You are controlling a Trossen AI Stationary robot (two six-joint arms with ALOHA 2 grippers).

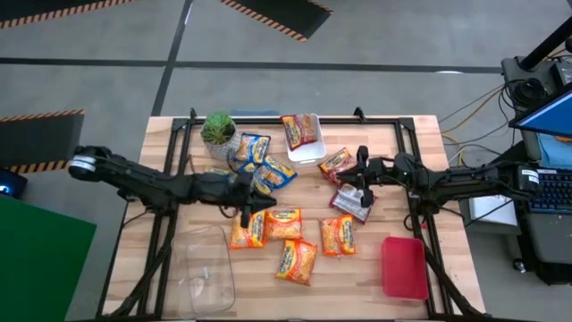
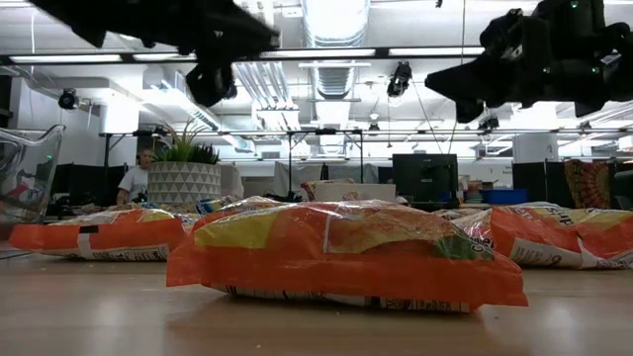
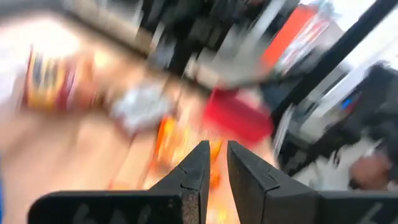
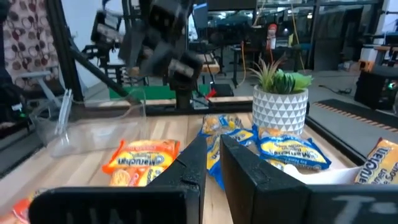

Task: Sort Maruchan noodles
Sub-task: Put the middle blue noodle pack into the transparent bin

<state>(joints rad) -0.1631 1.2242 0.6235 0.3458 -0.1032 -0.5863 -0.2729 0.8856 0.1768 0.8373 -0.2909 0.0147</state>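
My left gripper [image 1: 248, 213] and right gripper [image 1: 365, 191] hang pinched together, holding nothing. Packets [image 4: 142, 159] reading "Maruchan" lie scattered on the table [image 1: 393, 143] below my jaws.

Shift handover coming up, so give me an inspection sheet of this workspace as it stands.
Surface: wooden table, dark frame rails along its sides.
Job's things: orange packets in front, blue packets by the plant, red packets right of centre; one packet in the white tray.
Clutter: potted plant; clear bin; red bin, with nothing seen inside.
Grippers: left gripper shut, holding nothing, above the packets; right gripper shut, over the red packets.
Cables: bundle beside the table's right.
Surroundings: monitor, striped floor tape, a seated person behind.
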